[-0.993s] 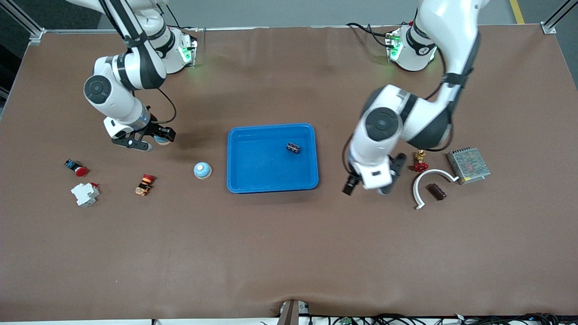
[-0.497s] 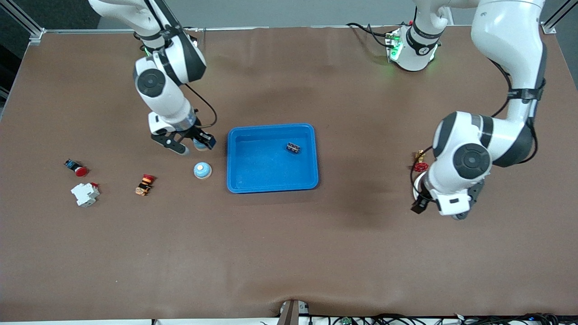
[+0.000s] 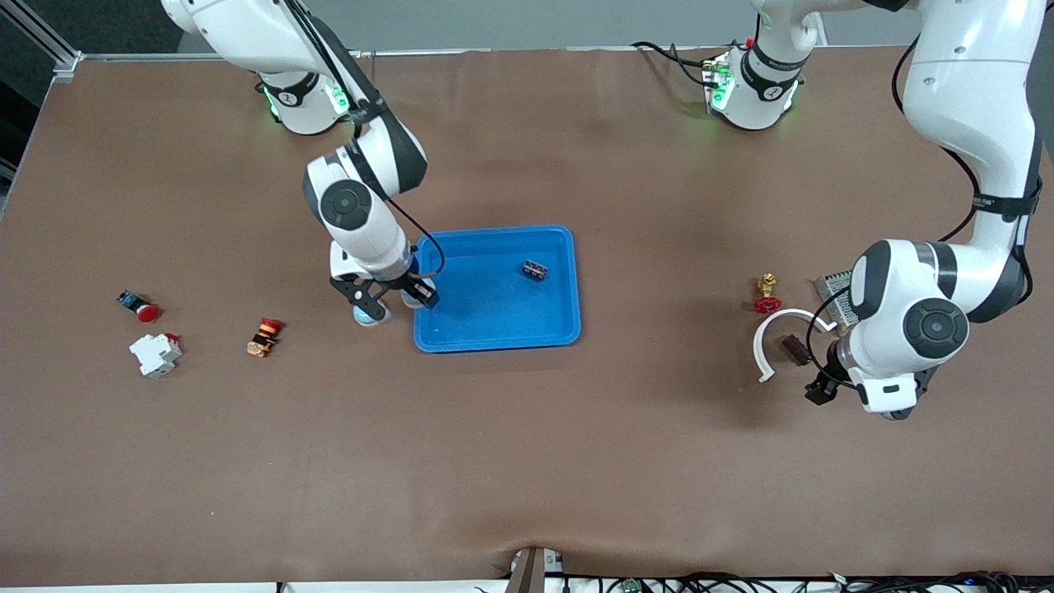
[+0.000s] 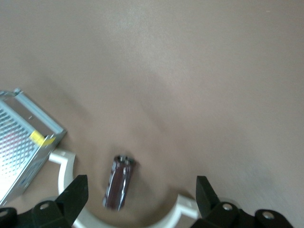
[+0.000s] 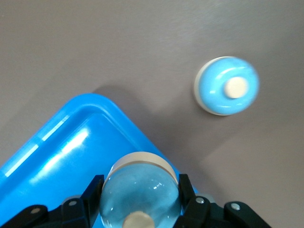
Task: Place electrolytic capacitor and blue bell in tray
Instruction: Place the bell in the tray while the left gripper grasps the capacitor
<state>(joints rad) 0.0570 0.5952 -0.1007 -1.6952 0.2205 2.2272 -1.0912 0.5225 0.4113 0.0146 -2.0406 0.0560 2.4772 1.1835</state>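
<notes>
The right tool [image 3: 394,298] is clamped on a blue bell [image 5: 140,189] and hangs over the rim of the blue tray [image 3: 494,333] at the side toward the right arm's end of the desk. From the right wrist view the held bell shows against the blue tray, just inside its edge, so the tray's floor lies just past the rim, toward the tray's middle. By my reading, the coming move turns on that short carry inward before letting go.

A second blue bell [image 5: 227,86] stands on the desk just beside that same side, outside the tray; in the front view it is mostly hidden under the right tool.

The left tool [image 3: 852,395] is wide open and holds nothing, over the desk at the left arm's end. The brown cylinder [image 4: 119,182], which I take for the capacitor, lies on its side inside the curve of a white arc-shaped piece [image 3: 778,333]. In the left wrist view it sits between the open fingers, its long axis running roughly along the direction the tool points. The left arm is the nearer one to it.

Counted:
- two blue bells
- one tray
- one small dark part [image 3: 535,269] in the tray
- one brown cylinder
- one white arc
- one metal mesh box [image 4: 21,147]
- one red valve [image 3: 767,295]
- two red push buttons [image 3: 138,305]
- one white block [image 3: 155,354]
</notes>
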